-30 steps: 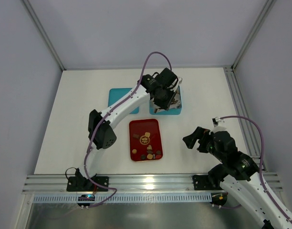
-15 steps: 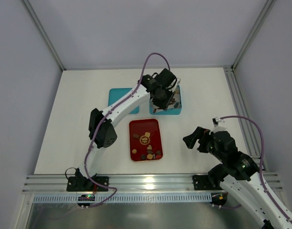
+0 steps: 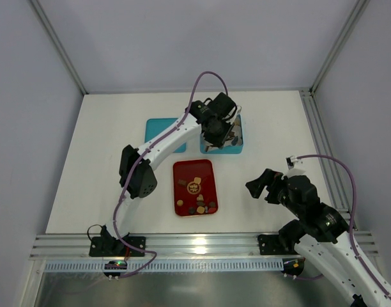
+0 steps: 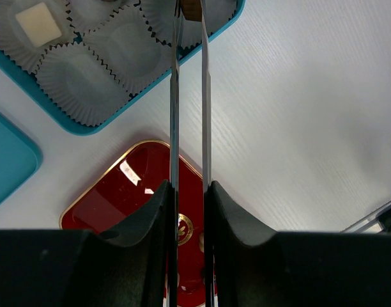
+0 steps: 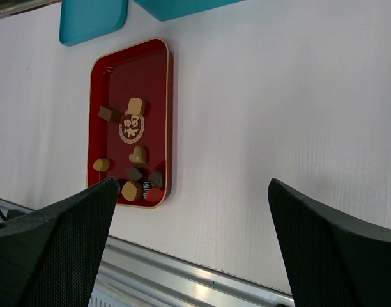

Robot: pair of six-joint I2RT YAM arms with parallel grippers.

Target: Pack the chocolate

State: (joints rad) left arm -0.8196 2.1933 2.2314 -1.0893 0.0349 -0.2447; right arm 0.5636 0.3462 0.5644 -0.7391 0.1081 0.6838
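Note:
Several small chocolates (image 5: 138,154) lie in the red tray (image 5: 103,83), mostly at its near end; the tray also shows in the top view (image 3: 195,187). My left gripper (image 3: 227,134) hangs over the teal box (image 3: 222,149) of white paper cups (image 4: 77,83). Its long thin fingers (image 4: 189,19) are shut on a brown chocolate piece (image 4: 191,7) above the box's near right corner. One cup holds a cream square piece (image 4: 37,24). My right gripper (image 3: 258,185) is open and empty, above the table right of the tray.
A teal lid (image 3: 158,134) lies flat left of the box. The aluminium rail (image 3: 202,244) runs along the table's near edge. Frame posts stand at the back corners.
My left gripper has shifted slightly over the teal box with the piece in it. The right arm has barely moved.

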